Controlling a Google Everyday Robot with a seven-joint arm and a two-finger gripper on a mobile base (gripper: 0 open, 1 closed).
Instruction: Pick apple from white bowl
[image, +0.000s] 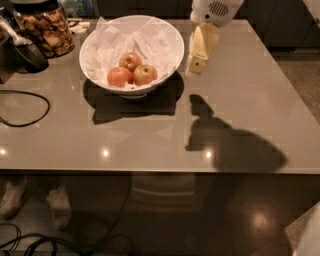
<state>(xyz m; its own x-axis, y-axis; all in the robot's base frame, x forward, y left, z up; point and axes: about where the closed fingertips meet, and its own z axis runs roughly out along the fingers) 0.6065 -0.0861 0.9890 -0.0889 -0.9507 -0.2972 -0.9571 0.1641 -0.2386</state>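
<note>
The white bowl (167, 37), lined with crumpled white paper, stands at the back left of the grey table (240, 100). Three apples lie in it. The apple (145, 74), the yellowest one, is at the front right, touching a pink-red apple (119, 77) on its left. An orange-red apple (130, 61) lies behind them. My gripper (197, 62) hangs from its white wrist (215, 10) just right of the bowl's rim, outside the bowl, well above its rim and empty.
A glass jar of snacks (47, 27) and a dark scoop (27, 52) stand at the back left. A black cable (30, 117) loops over the table's left side. The arm's shadow (225, 145) falls near the front edge. Feet in socks (15, 200) show below the table.
</note>
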